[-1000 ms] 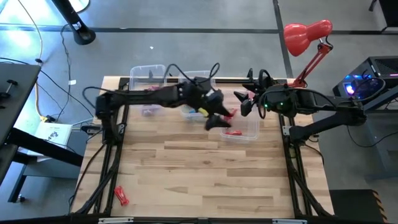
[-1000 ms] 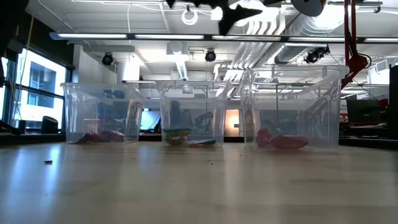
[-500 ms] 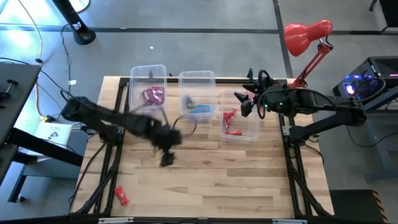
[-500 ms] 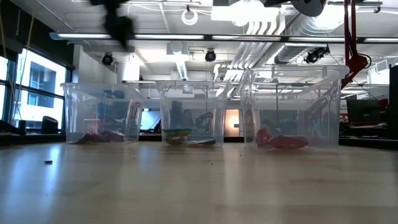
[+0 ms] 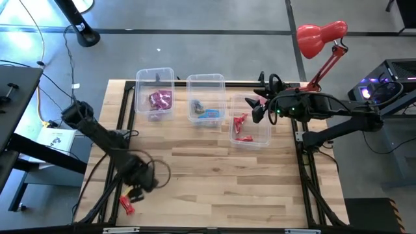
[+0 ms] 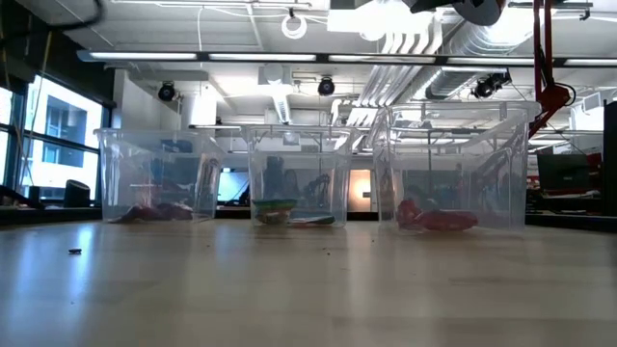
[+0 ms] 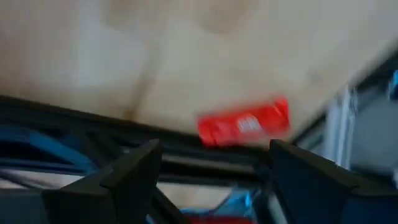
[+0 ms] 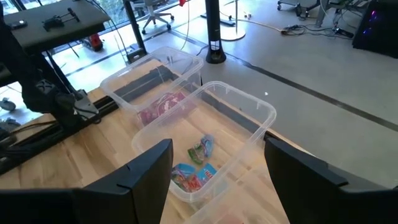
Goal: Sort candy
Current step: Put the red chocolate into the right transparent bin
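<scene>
One red wrapped candy lies flat on the wood at the table's near left corner; in the left wrist view this red candy shows ahead of the fingers. My left gripper hovers just beside the candy, open and touching nothing. Purple candies lie in the left bin, blue ones in the middle bin, red ones in the right bin. My right gripper waits open above the right bin's far end.
Three clear bins stand in a row along the far side: left bin, middle bin and right bin. A red desk lamp stands past the far right corner. The black frame rail runs beside the loose candy.
My left arm has swung fast from above the right bin across the table toward the near left corner, ending low beside the loose red candy. It has left the low view. The right arm has kept still.
</scene>
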Robot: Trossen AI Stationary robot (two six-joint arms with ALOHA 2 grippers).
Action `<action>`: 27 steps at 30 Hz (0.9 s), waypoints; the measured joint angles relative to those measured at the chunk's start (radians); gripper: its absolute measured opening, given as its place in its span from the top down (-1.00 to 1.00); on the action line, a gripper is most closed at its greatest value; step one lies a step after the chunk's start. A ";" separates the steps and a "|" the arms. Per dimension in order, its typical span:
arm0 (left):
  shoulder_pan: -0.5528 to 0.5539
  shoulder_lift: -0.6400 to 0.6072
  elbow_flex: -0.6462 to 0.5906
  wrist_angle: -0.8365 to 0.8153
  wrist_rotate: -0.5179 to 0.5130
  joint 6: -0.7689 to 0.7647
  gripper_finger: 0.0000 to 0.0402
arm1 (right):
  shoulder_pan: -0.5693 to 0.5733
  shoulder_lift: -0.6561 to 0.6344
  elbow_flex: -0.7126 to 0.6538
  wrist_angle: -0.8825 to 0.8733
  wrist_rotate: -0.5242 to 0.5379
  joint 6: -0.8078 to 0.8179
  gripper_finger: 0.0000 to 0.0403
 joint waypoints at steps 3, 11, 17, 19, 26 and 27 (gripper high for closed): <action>-0.081 0.000 0.001 0.071 0.065 0.004 -0.45 | 0.000 0.000 0.000 0.000 0.000 0.000 -0.24; -0.247 0.026 0.002 0.206 -0.042 0.007 -0.45 | 0.000 0.000 -0.001 0.000 0.007 0.000 -0.24; -0.316 0.125 0.002 0.220 -0.002 0.088 -0.45 | 0.000 0.000 -0.002 -0.002 0.011 0.014 -0.24; -0.336 0.161 0.002 0.240 0.009 0.112 -0.45 | 0.000 0.000 -0.002 -0.014 0.011 0.024 -0.24; -0.363 0.284 0.002 0.272 -0.018 0.199 -0.45 | 0.000 0.000 -0.002 -0.037 0.011 0.045 -0.24; -0.362 0.301 0.004 0.269 -0.012 0.211 -0.45 | 0.000 0.000 -0.002 -0.037 0.011 0.045 -0.24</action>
